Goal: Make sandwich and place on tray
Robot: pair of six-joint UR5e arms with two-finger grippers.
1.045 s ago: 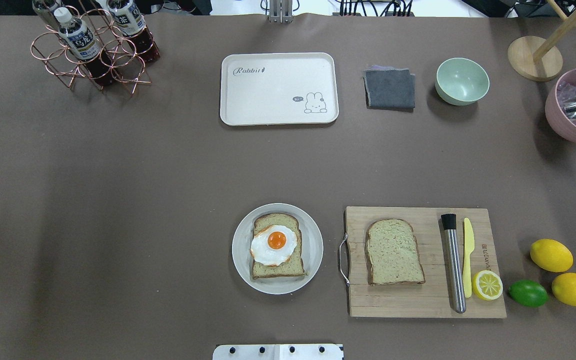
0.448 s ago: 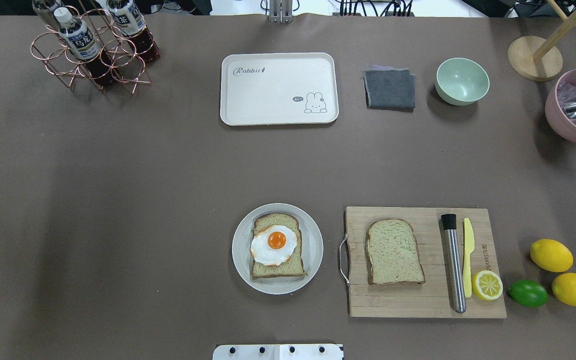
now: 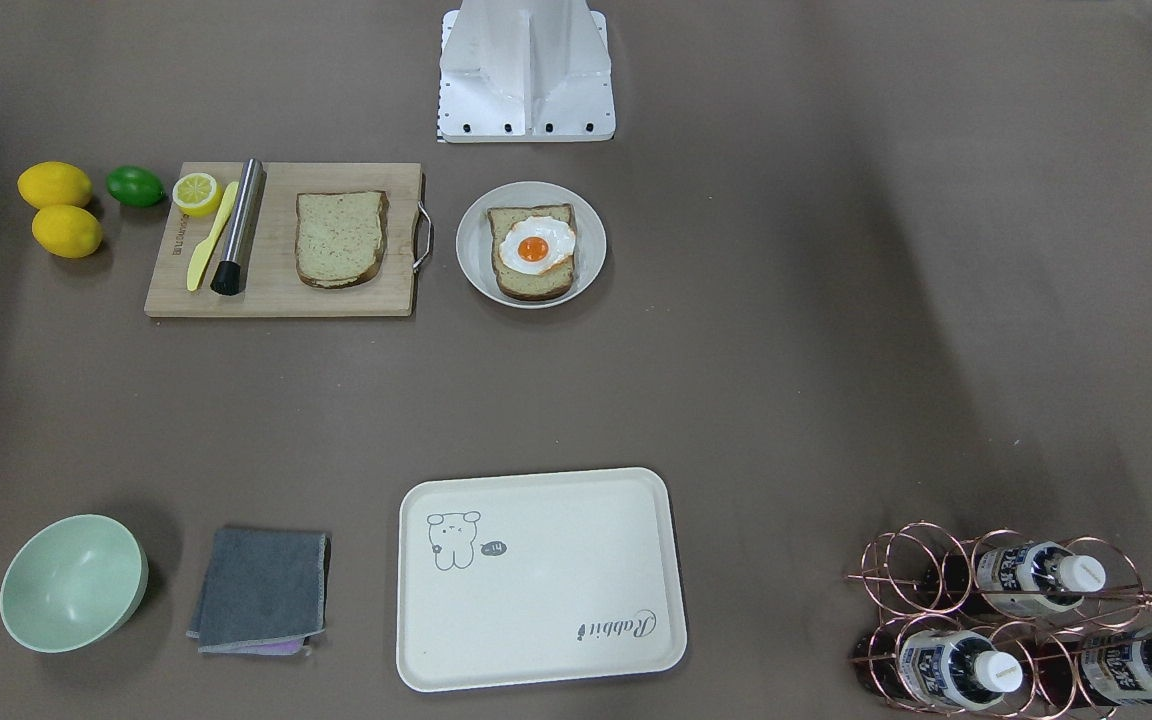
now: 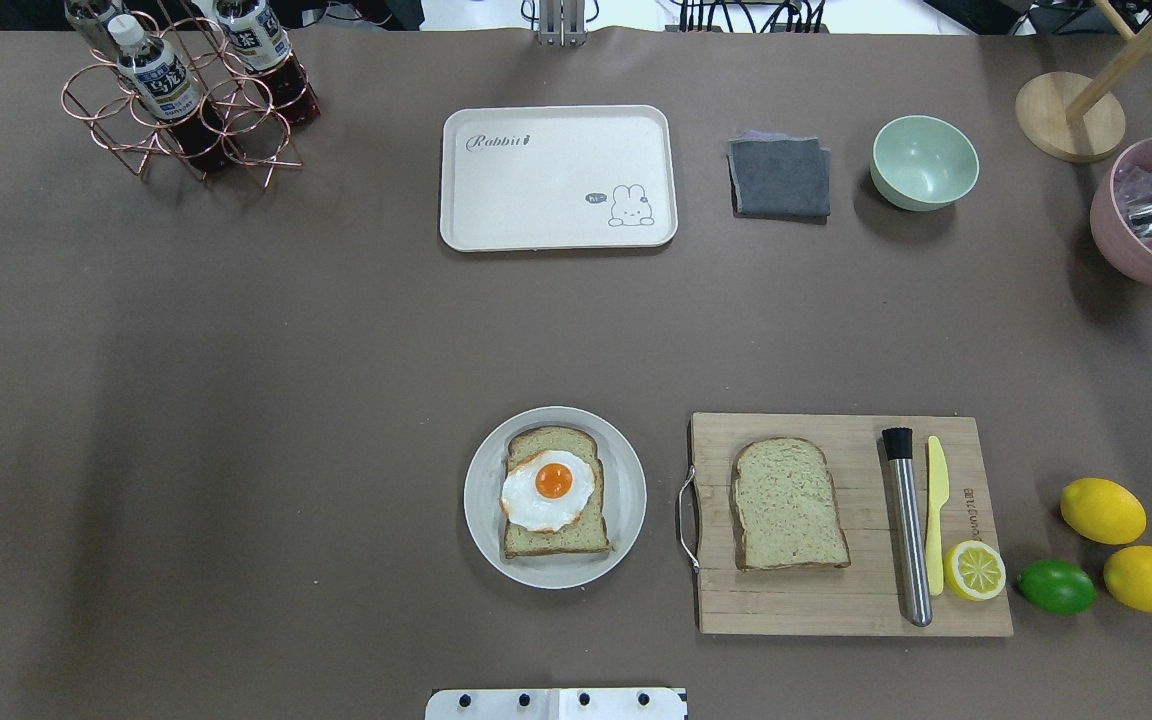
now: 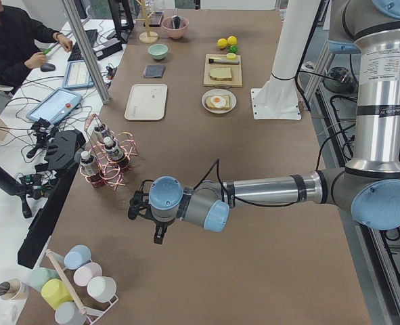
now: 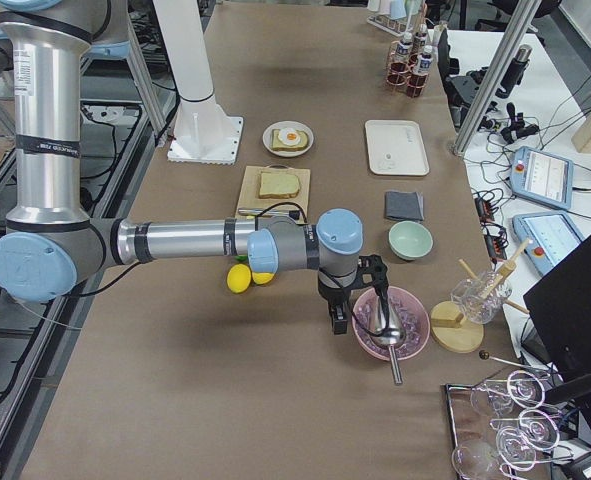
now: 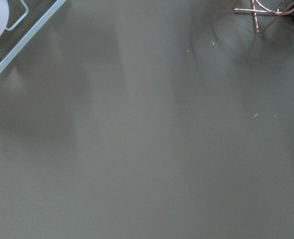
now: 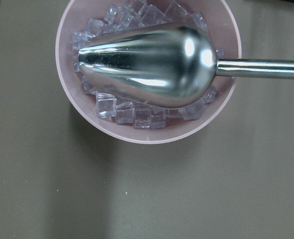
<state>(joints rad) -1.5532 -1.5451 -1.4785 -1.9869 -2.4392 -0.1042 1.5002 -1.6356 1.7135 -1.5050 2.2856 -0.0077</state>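
One speckled, brown-crusted slice (image 4: pixel 556 540) lies flat on a round plate (image 4: pixel 628 500), a fried egg (image 4: pixel 548 492) on top, orange yolk up; the second slice (image 4: pixel 789 505) lies bare on the board (image 4: pixel 816 605) beside it; the cream tray (image 4: pixel 536 200), marked "Rabbit", lies well apart near the surface's (image 4: pixel 336 350) far edge.

On your brown tabletop (image 4: pixel 286 400), a wooden cutting board (image 4: pixel 836 605) carries a steel rod with a black tip (image 4: pixel 907 540), a yellow knife (image 4: pixel 935 520) just beside it and a lemon half (image 4: pixel 974 570). Off the board's right end in the overhead view you have a lime (image 4: pixel 1056 586) and two whole lemons (image 4: pixel 1102 510). A round white plate (image 4: pixel 481 500) sits near the board's handle. Along the far edge you'll see a mint-green bowl (image 4: pixel 924 162), a folded grey cloth (image 4: pixel 780 178) and a copper wire rack (image 4: pixel 228 102) holding bottles (image 4: pixel 158 78). A pink bowl (image 8: pixel 149 135) holds clear ice cubes (image 8: pixel 107 107) under a steel scoop (image 8: pixel 147 64).
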